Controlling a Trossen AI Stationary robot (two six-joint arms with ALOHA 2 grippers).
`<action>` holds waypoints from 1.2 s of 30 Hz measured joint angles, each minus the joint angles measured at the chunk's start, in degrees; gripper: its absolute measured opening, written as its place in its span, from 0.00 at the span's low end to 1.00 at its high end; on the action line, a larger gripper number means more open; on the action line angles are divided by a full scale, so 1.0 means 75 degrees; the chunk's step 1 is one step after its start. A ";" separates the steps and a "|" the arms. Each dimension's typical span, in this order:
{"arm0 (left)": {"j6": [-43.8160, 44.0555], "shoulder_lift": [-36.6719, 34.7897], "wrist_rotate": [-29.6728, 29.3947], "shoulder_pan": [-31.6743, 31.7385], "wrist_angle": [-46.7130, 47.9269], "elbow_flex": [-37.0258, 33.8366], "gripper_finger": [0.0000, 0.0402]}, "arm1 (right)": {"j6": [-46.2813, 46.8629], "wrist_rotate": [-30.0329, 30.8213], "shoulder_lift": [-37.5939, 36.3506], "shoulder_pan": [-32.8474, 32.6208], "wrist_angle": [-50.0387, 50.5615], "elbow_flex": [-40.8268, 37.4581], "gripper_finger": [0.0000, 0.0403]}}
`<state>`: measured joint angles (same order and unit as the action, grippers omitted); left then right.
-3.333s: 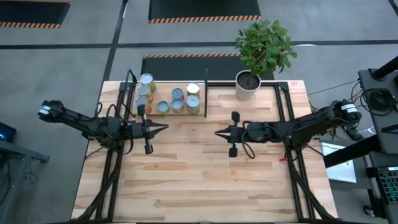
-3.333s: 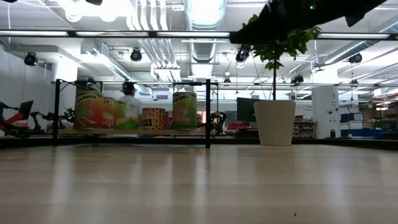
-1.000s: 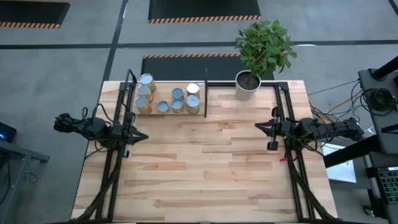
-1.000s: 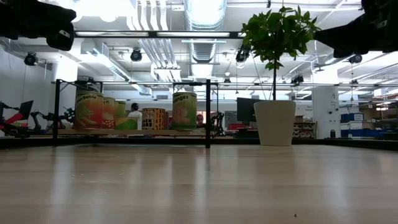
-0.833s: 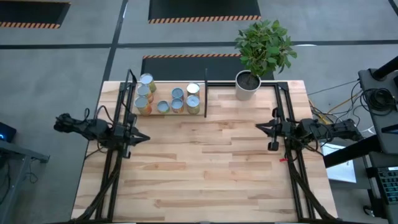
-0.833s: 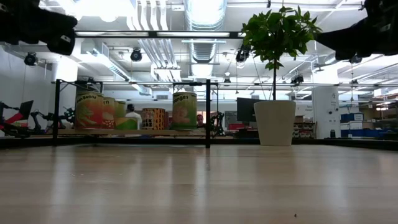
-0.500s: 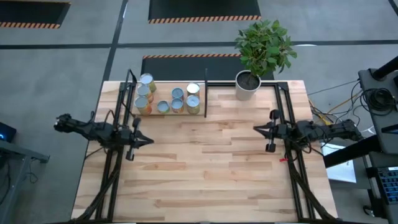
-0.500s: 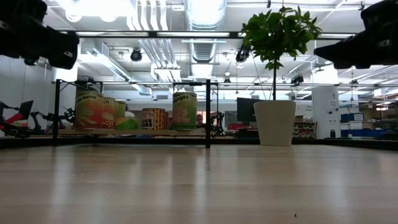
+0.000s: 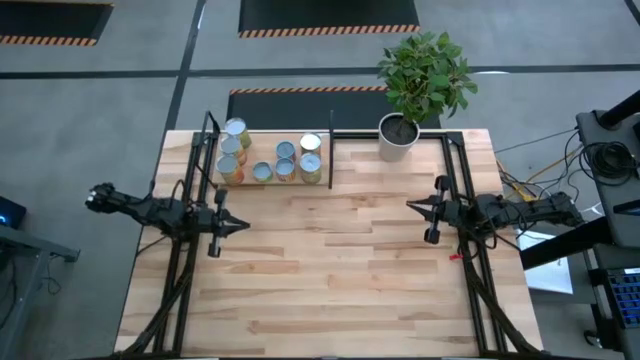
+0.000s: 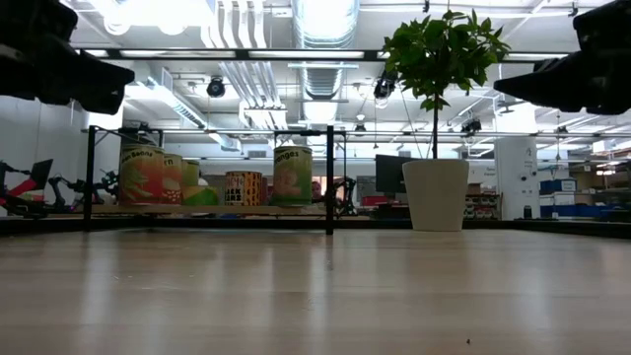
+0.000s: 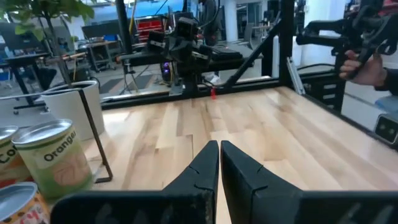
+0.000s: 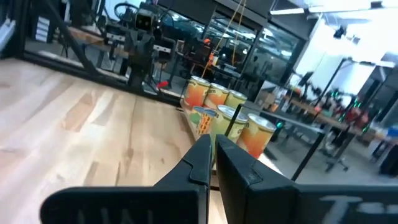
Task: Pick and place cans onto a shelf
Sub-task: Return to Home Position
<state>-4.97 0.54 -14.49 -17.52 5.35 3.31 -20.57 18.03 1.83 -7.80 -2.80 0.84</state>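
Observation:
Several cans [image 9: 285, 160] stand upright on the shelf [image 9: 268, 140] at the table's far left; they also show in the low view [image 10: 293, 176], the left wrist view [image 11: 53, 163] and the right wrist view [image 12: 225, 115]. My left gripper [image 9: 244, 226] hovers above the table near its left edge, in front of the shelf, shut and empty, with its fingers together in its wrist view [image 11: 219, 145]. My right gripper [image 9: 409, 208] hovers near the right edge, shut and empty, with its fingers together in its wrist view [image 12: 210, 138]. The two grippers point toward each other.
A white pot with a green plant [image 9: 399, 135] stands at the far edge, right of the shelf's black post [image 9: 331, 150]. Black frame rails run along both table sides. A person's hand [image 11: 368, 65] shows beyond the table. Bare wood lies between the grippers.
My left gripper has moved a little toward the table's left edge and has turned about its own axis. My right gripper has moved toward the right edge. Both stay shut and empty. The cans have not moved.

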 joint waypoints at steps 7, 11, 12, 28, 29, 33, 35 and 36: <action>-0.0048 0.0144 -0.0053 0.0000 0.0001 -0.0003 0.00 | -0.0085 -0.0001 0.0092 -0.0005 0.0017 0.0000 0.03; -0.0044 0.0138 -0.0056 0.0000 0.0003 -0.0003 0.00 | 0.0363 -0.0001 0.0092 -0.0005 0.0023 0.0000 0.03; -0.0044 0.0135 -0.0056 0.0000 0.0001 -0.0003 0.00 | 0.0438 -0.0001 0.0093 -0.0005 0.0024 -0.0003 0.03; -0.0038 0.0140 -0.0059 0.0000 0.0007 -0.0006 0.00 | 0.0669 -0.0001 0.0118 -0.0005 0.0046 -0.0009 0.03; -0.0038 0.0140 -0.0059 0.0000 0.0007 -0.0006 0.00 | 0.0677 -0.0001 0.0118 -0.0005 0.0046 -0.0009 0.03; -0.0038 0.0140 -0.0059 0.0000 0.0002 -0.0007 0.00 | 0.0671 -0.0001 0.0118 -0.0005 0.0049 -0.0009 0.03; -0.0038 0.0140 -0.0059 0.0000 -0.0009 -0.0009 0.00 | 0.0687 -0.0001 0.0118 -0.0005 0.0049 -0.0009 0.03; -0.0038 0.0140 -0.0061 0.0000 -0.0014 -0.0010 0.00 | 0.0682 -0.0001 0.0118 -0.0005 0.0049 -0.0009 0.03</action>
<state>-5.26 1.58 -14.95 -17.52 5.25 3.24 -15.45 18.02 2.72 -7.84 -2.44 0.78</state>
